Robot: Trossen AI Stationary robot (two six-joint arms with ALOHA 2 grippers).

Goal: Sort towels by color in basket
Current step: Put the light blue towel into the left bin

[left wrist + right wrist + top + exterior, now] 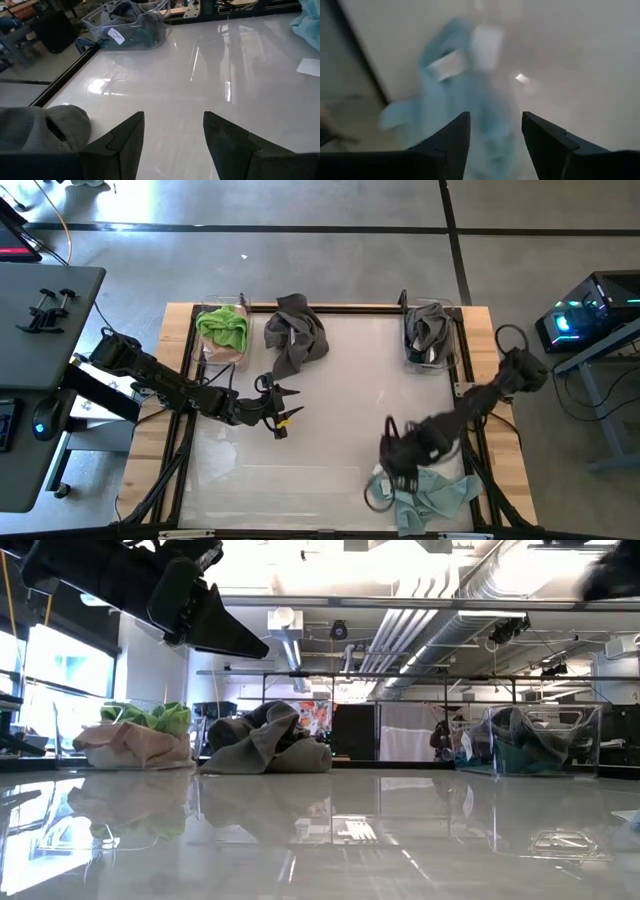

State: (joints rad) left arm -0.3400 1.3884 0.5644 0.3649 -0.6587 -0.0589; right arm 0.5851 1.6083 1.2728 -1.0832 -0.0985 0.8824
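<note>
The pale mint towel (432,498) lies loose at the table's (340,370) near right edge, not yet binned. The right hand (495,135) hangs just over it, fingers apart, seemingly lined up to pick it. The left hand (283,412) waits mid-table, fingers spread and empty, near the grey towel (297,332).

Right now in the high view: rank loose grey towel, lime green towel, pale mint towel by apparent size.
1. Loose grey towel, largest.
2. Pale mint towel, though the right gripper partly covers it, so unsure against grey.
3. Lime green towel, bunched in its bin, smallest.
</note>
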